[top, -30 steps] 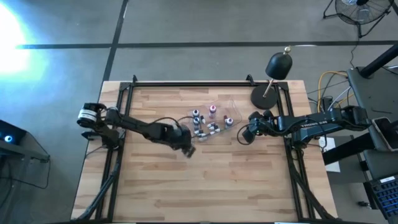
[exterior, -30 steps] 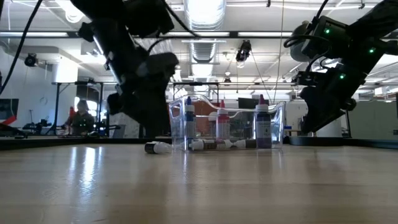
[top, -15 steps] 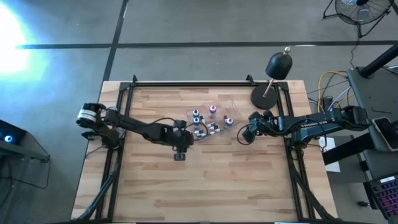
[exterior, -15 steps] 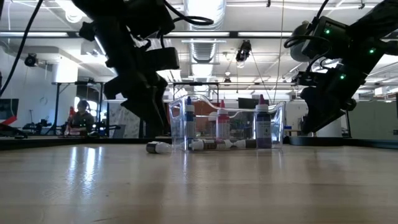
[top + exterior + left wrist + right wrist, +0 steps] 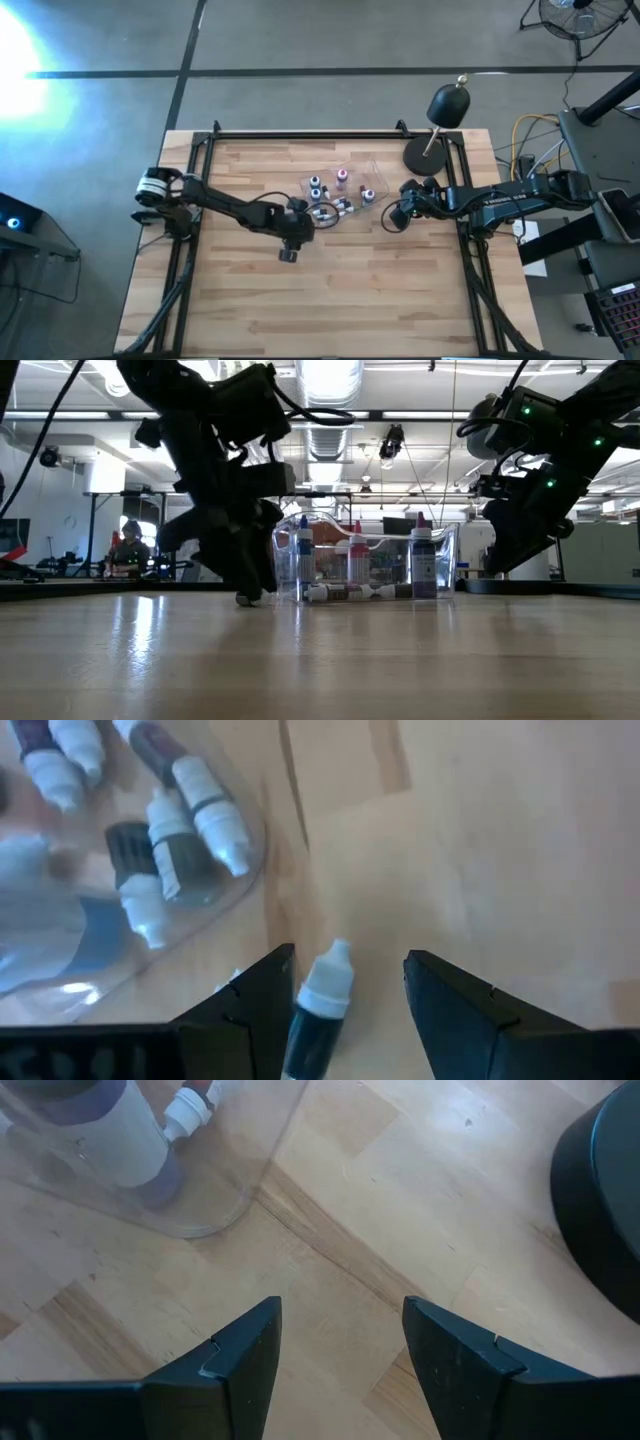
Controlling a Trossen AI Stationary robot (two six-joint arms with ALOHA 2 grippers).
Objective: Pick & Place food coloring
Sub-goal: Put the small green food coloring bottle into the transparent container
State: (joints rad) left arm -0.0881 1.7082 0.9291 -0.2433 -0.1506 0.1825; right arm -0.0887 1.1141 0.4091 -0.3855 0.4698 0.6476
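We count most food coloring bottles (image 5: 330, 200) in the clear tray (image 5: 215, 885) already, while our left gripper (image 5: 345, 995), fingers apart, straddles one stray bottle (image 5: 318, 1005) on the table (image 5: 380, 290), and our right gripper (image 5: 340, 1345) waits parted near the tray.

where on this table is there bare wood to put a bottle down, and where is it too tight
Bare wood spans the table's near half, below both arms, and its far left corner. It is crowded mid-table: the clear tray of food coloring bottles sits between the left gripper and right gripper, the lamp behind.

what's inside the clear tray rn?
Inside the clear tray: food coloring bottles, four upright and several lying on its floor. The left arm blocks the tray's near-left corner in the low view. One bottle lies outside, between the left gripper's open fingers.
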